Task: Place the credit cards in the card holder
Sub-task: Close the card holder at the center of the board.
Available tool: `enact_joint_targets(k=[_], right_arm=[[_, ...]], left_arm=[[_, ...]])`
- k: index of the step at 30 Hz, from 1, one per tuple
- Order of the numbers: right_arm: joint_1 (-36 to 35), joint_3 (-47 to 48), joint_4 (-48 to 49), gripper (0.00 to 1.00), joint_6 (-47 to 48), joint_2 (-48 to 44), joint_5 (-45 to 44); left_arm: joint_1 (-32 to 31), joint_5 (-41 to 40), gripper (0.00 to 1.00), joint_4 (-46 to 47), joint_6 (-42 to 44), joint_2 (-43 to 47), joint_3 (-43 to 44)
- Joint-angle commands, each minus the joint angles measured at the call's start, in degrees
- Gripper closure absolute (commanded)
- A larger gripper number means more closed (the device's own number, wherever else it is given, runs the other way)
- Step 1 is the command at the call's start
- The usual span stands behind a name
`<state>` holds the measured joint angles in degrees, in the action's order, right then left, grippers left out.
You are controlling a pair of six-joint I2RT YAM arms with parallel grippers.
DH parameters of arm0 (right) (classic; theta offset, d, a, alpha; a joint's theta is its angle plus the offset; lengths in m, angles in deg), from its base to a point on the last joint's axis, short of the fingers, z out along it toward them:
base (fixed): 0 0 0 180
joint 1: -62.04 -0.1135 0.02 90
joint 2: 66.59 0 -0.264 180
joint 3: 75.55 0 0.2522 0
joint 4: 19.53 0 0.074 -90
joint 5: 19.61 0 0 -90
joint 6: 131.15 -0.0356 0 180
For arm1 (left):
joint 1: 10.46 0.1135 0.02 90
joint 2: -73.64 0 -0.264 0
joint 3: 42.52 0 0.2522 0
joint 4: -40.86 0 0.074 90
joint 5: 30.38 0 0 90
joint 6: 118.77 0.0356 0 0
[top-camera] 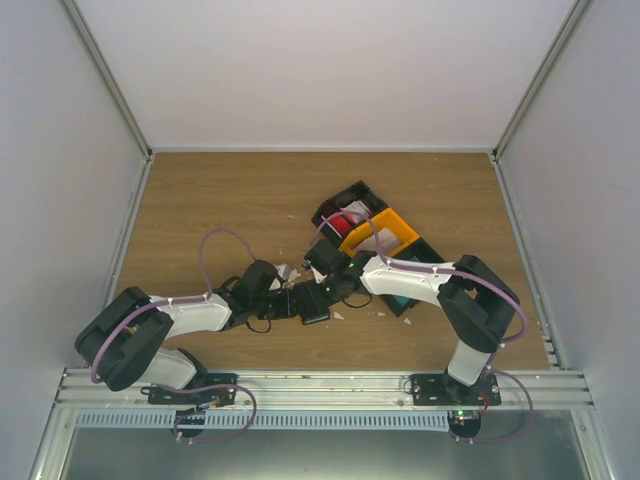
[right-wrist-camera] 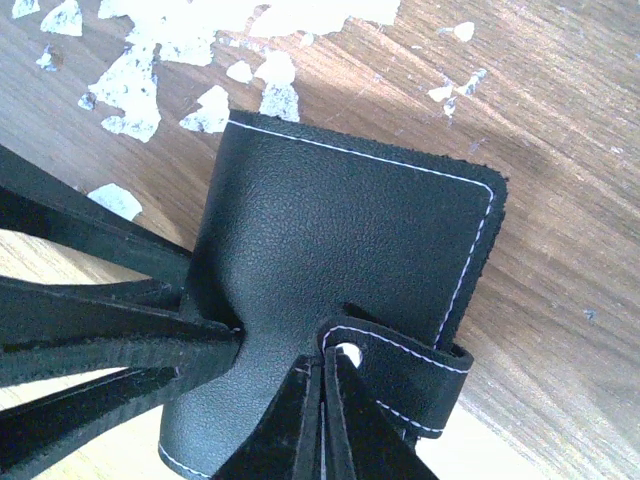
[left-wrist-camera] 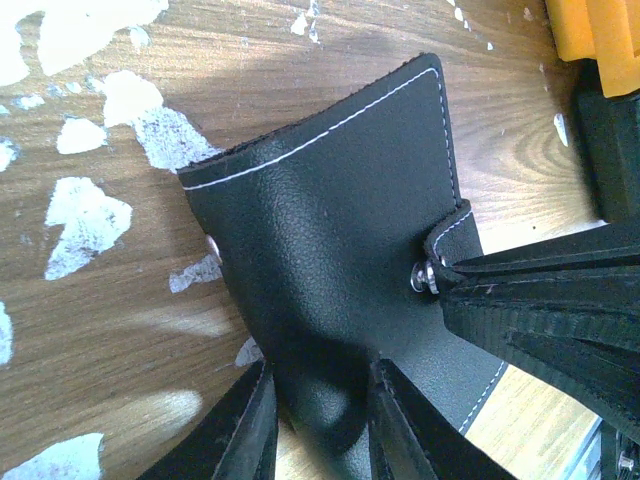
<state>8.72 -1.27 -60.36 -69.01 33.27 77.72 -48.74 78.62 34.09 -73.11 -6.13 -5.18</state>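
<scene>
1. Your left claw (left-wrist-camera: 322, 378) pinches the card holder (left-wrist-camera: 330, 220) by one edge, jaws narrow.
2. Your right claw (right-wrist-camera: 322, 368) is closed tight on its snap strap (right-wrist-camera: 400, 362).
3. The card holder is folded, over the table (right-wrist-camera: 560, 150).

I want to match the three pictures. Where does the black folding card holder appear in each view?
Top external: the black leather-like folding card holder is small, just below the middle.
Left wrist: it fills the centre, with the strap at the right.
Right wrist: it is in the centre, with the strap at the bottom.
Shared landmark: the white scraps on the wooden table beside it.
</scene>
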Motion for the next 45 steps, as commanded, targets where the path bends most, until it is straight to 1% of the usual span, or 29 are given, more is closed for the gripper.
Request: enact_joint_targets(k=[1,5,16,26,39,45], right_arm=[[-1.0,1.5,-2.3,0.95,-2.2,2.3,-1.4],[-0.9,2.9,-3.7,0.89,-2.6,2.5,-4.0],[-1.3,3.5,-4.2,0.85,-2.8,2.9,-5.5],[-1.6,3.8,-4.6,1.00,-2.7,4.0,-5.1],[-2.9,2.4,-4.1,0.99,-2.7,6.3,-3.1],[-4.0,-2.3,-1.2,1.00,-4.3,6.2,0.1]], left_arm=[[-0.9,-1.5,0.72,-1.4,0.7,0.1,0.2],[-0.9,-1.5,0.72,-1.7,0.7,0.1,0.3],[-0.9,-1.4,0.72,-1.4,0.7,-0.5,0.4],[-1.0,-1.4,0.72,-1.5,0.7,-0.6,0.3],[-0.9,-1.3,0.73,-1.3,0.8,-1.0,0.2],[-0.9,-1.2,0.76,-1.1,0.9,-0.9,0.9]])
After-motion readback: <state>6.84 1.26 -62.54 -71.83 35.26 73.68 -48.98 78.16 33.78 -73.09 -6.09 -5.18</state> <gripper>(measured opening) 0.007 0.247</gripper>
